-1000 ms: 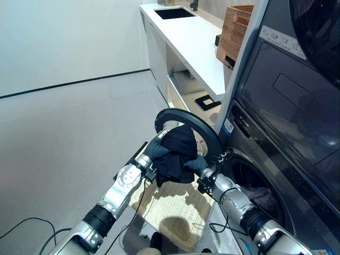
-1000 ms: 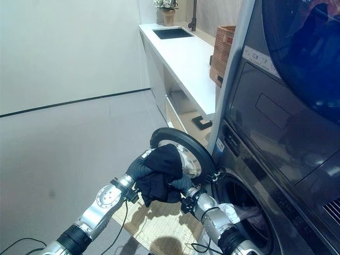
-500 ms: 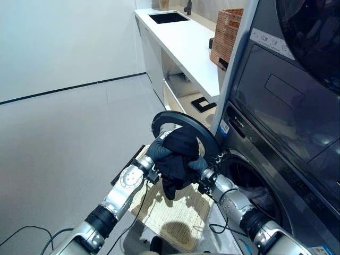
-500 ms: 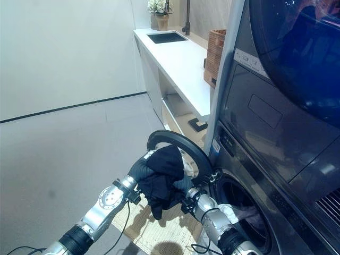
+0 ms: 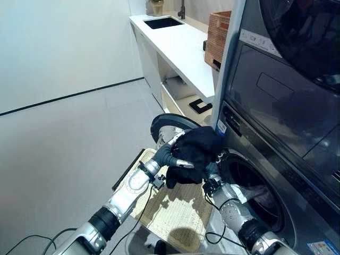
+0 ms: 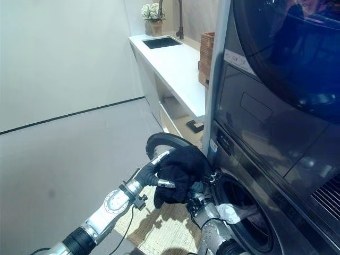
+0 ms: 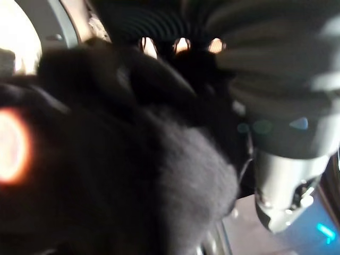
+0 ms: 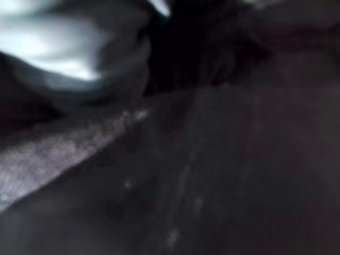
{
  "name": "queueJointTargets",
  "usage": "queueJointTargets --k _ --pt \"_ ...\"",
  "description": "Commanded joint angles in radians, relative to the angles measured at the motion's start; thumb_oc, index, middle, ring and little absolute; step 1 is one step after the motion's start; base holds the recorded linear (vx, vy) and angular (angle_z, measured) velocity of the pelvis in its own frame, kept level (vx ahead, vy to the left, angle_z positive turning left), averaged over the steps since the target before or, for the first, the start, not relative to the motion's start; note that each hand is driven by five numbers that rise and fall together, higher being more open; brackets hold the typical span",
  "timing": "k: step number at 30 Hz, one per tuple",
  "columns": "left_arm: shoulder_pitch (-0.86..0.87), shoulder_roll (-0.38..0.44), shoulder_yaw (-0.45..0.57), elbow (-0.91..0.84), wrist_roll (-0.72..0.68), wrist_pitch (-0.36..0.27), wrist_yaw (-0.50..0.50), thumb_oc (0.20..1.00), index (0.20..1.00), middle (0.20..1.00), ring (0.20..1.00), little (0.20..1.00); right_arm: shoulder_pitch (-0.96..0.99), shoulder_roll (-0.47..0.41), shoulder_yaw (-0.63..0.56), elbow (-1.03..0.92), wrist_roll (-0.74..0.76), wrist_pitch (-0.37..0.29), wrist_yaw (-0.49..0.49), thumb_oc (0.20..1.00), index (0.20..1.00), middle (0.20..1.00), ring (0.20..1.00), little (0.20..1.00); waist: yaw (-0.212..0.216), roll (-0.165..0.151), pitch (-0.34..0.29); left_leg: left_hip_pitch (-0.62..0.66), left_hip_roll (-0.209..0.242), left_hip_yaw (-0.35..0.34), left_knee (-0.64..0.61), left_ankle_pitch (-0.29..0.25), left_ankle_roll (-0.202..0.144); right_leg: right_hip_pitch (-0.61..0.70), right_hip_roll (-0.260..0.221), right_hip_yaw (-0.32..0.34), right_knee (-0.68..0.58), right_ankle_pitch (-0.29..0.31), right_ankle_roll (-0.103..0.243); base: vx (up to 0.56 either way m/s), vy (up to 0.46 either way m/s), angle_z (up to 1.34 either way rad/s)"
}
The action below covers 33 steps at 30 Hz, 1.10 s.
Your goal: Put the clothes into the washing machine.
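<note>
A bundle of dark clothes [image 5: 195,154] hangs just left of the lower washing machine's round opening [image 5: 254,187], close to its rim. My left hand [image 5: 171,157] comes in from the left and is opening on the bundle, one finger [image 5: 184,165] lying across its underside. My right hand [image 5: 212,176] sits under the bundle's right side, mostly covered by the cloth. The dark fabric [image 7: 122,175] shows just past the hand in the left wrist view, and dark cloth [image 8: 223,159] lies right against the right wrist view. The round door [image 5: 162,123] stands open to the left.
Light-coloured laundry [image 5: 262,193] lies inside the drum. A second machine [image 5: 287,90] is stacked above. A woven mat [image 5: 180,212] lies on the floor below the door. Behind are a white counter [image 5: 183,48] with a sink, a wicker basket [image 5: 215,37] and a plant pot [image 6: 151,11].
Both hands have carried the dark bundle to the right, towards the drum opening. Its hanging end still dangles. The camera has also shifted.
</note>
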Motion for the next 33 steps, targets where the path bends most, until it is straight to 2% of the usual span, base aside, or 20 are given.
queueJointTargets --k 1,10,15,21,23,25,28,29,32,33 --pt "-0.041 0.006 0.003 -0.026 0.034 -0.091 0.049 1.000 1.000 1.000 1.000 1.000 -0.077 0.032 -0.069 -0.071 0.007 -0.133 0.029 0.200 0.200 0.200 0.200 0.200 -0.004 -0.030 0.014 0.040 -0.067 -0.041 0.001 -0.102 0.022 0.012 -0.044 0.060 0.060 -0.043 0.055 -0.01 -0.010 -0.09" --pt "-0.006 0.022 0.022 0.013 0.091 -0.129 0.095 1.000 1.000 1.000 1.000 1.000 -0.069 -0.002 -0.115 -0.108 0.005 -0.164 0.029 0.200 0.200 0.200 0.200 0.200 -0.010 -0.035 0.021 0.043 -0.062 -0.028 0.001 -0.107 0.021 0.009 -0.043 0.067 0.062 -0.044 0.058 -0.01 -0.012 -0.06" --pt "0.006 0.020 0.042 0.059 0.137 -0.142 0.180 1.000 1.000 1.000 1.000 1.000 -0.042 0.004 -0.123 -0.084 0.045 -0.192 0.035 0.200 0.200 0.200 0.200 0.200 -0.016 -0.034 0.028 0.038 -0.058 -0.022 0.001 -0.107 0.019 0.002 -0.045 0.072 0.059 -0.042 0.060 -0.02 -0.003 -0.03" --pt "0.014 0.002 0.107 0.121 0.148 -0.177 0.376 1.000 1.000 1.000 1.000 1.000 -0.042 0.004 -0.144 -0.037 0.067 -0.237 0.054 0.200 0.200 0.200 0.200 0.200 -0.018 -0.026 0.053 0.018 -0.057 -0.022 0.001 -0.103 0.015 -0.015 -0.048 0.076 0.056 -0.035 0.059 -0.05 -0.002 -0.04" --pt "0.011 -0.021 0.167 0.169 0.121 -0.206 0.483 1.000 1.000 1.000 1.000 1.000 -0.054 -0.006 -0.161 -0.018 0.068 -0.249 0.065 0.200 0.200 0.200 0.200 0.200 -0.017 -0.021 0.073 0.003 -0.059 -0.023 0.001 -0.100 0.013 -0.033 -0.051 0.077 0.059 -0.034 0.056 -0.13 0.004 -0.02" --pt "0.004 -0.038 0.209 0.195 0.104 -0.211 0.531 1.000 1.000 1.000 1.000 1.000 -0.075 -0.014 -0.171 -0.002 0.076 -0.254 0.074 0.200 0.200 0.200 0.200 0.200 -0.015 -0.016 0.090 -0.005 -0.063 -0.023 0.001 -0.099 0.013 -0.051 -0.051 0.081 0.067 -0.036 0.053 -0.14 0.018 -0.05" --pt "-0.015 -0.077 0.293 0.251 0.087 -0.245 0.659 1.000 1.000 1.000 1.000 1.000 -0.138 -0.022 -0.185 0.031 0.073 -0.267 0.082 0.200 0.200 0.200 0.200 0.200 -0.016 -0.008 0.141 -0.060 -0.076 -0.010 0.066 -0.111 0.011 -0.110 -0.054 0.090 0.112 -0.046 0.040 -0.23 0.043 -0.10" --pt "-0.027 -0.098 0.338 0.278 0.081 -0.275 0.720 1.000 1.000 1.000 1.000 1.000 -0.187 -0.037 -0.193 0.041 0.055 -0.278 0.075 0.200 0.200 0.200 0.200 0.200 -0.017 0.002 0.190 -0.120 -0.085 -0.002 0.125 -0.115 0.005 -0.158 -0.054 0.088 0.156 -0.056 0.030 -0.27 0.040 -0.10" --pt "-0.029 -0.098 0.339 0.279 0.081 -0.276 0.723 1.000 1.000 1.000 1.000 1.000 -0.190 -0.038 -0.194 0.040 0.053 -0.278 0.072 0.200 0.200 0.200 0.200 0.200 -0.018 0.003 0.191 -0.125 -0.085 -0.001 0.130 -0.116 0.005 -0.162 -0.054 0.088 0.160 -0.057 0.030 -0.11 0.009 -0.13" --pt "-0.045 -0.103 0.347 0.282 0.083 -0.273 0.736 1.000 1.000 1.000 1.000 1.000 -0.219 -0.046 -0.192 0.038 0.031 -0.288 0.055 0.200 0.200 0.200 0.200 0.200 -0.020 0.008 0.222 -0.162 -0.087 0.004 0.161 -0.114 0.001 -0.193 -0.055 0.083 0.187 -0.062 0.027 -0.11 -0.003 -0.02"
